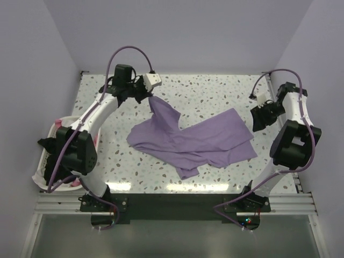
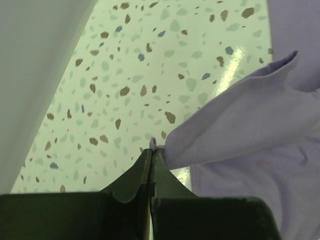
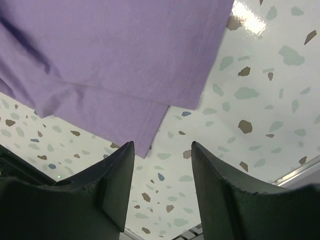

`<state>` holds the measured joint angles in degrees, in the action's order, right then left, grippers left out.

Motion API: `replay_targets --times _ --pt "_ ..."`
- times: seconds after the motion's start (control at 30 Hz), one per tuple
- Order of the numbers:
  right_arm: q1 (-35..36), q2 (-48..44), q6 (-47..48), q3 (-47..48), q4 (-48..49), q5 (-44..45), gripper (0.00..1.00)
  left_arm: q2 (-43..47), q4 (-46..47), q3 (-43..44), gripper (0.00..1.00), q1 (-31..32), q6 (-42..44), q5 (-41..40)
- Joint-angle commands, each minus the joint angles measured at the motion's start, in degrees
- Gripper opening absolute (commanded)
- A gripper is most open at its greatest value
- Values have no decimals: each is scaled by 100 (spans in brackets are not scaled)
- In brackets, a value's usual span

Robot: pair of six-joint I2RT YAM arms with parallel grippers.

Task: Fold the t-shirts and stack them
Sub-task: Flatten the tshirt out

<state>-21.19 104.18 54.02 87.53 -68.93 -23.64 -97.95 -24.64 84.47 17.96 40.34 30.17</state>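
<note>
The left tool (image 2: 151, 151) pinches an edge of the shirt (image 2: 250, 115), cloth trailing to its right. The right tool (image 3: 162, 146) gapes open above the desk (image 3: 260, 100), shirt hem just ahead.

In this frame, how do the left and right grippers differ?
The left gripper is shut, pinching an edge of the lilac t-shirt; the right gripper is open and holds nothing. The left holds its cloth raised off the table; the right hovers beside the shirt's edge. Both are dark-coloured.
</note>
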Motion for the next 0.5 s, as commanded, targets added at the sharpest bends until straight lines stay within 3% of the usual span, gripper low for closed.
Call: replay_targets --times 0.0,0.13,0.47 --pt "246 -109 258 151 274 34 52 -136 303 -62 0 -275 -851 -178" --pt "440 -109 538 -217 634 579 44 -435 469 -44 0 -301 -1193 -1079" --pt "537 -65 1672 -860 1329 984 46 -1278 197 623 0 -512 -1493 -1822"
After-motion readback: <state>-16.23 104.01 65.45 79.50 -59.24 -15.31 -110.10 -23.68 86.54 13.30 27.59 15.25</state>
